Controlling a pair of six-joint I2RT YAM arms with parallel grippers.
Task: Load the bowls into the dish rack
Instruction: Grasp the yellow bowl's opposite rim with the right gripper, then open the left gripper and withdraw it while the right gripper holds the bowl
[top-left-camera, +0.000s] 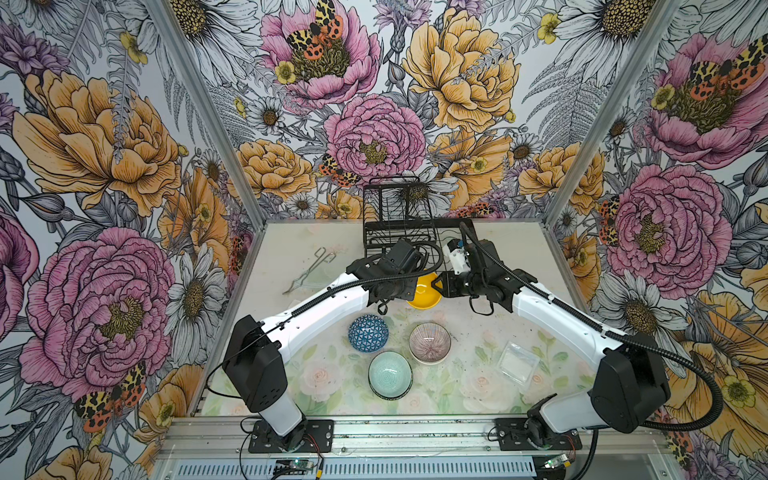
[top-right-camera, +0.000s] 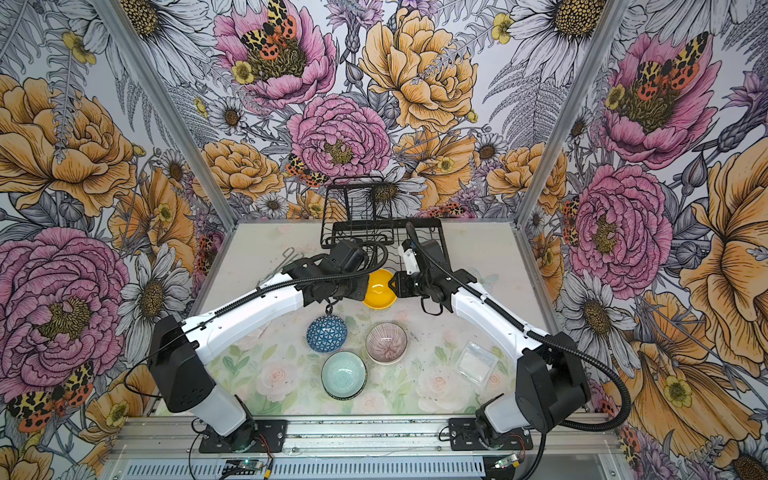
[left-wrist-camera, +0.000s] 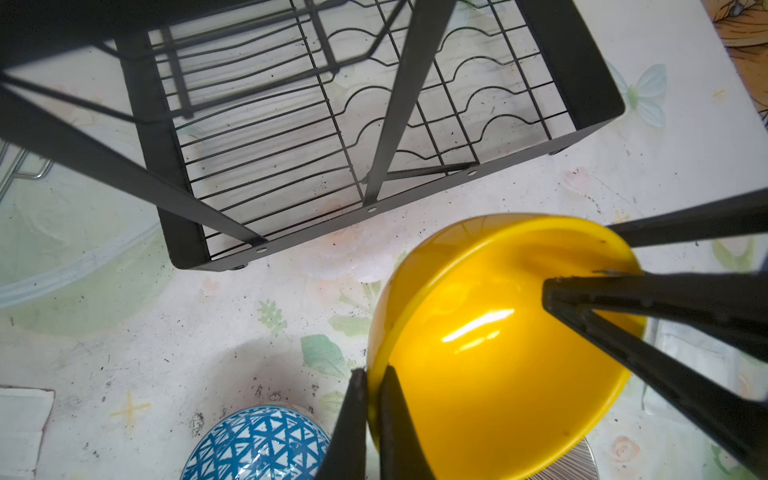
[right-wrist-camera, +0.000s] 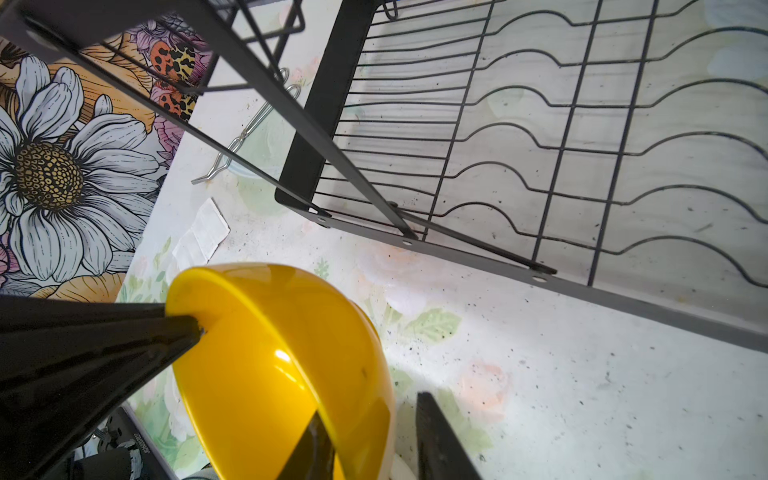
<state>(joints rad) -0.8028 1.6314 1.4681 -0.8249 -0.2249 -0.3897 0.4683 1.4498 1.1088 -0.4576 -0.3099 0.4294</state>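
Observation:
A plain yellow bowl (top-left-camera: 424, 297) (top-right-camera: 378, 291) hangs tilted just in front of the black wire dish rack (top-left-camera: 399, 226) (left-wrist-camera: 183, 249) (right-wrist-camera: 307, 145). My left gripper (left-wrist-camera: 372, 374) is shut on its rim. My right gripper (right-wrist-camera: 370, 405) (top-left-camera: 436, 284) straddles the opposite rim, one finger inside the bowl (right-wrist-camera: 257, 374) and the outer finger (right-wrist-camera: 436, 436) still a gap away, so it is open. A blue-patterned bowl (top-left-camera: 368, 333) (left-wrist-camera: 257, 444) lies upside down on the table. A pink-striped bowl (top-left-camera: 429, 343) and a pale teal bowl (top-left-camera: 390, 372) stand upright nearer the front.
Thin metal tongs (top-left-camera: 309, 270) lie left of the rack. A clear square packet lies at the right beside my right arm. A white scrap (right-wrist-camera: 201, 232) lies near the rack's left corner. The rack's raised shelf (top-left-camera: 390, 193) stands at the back.

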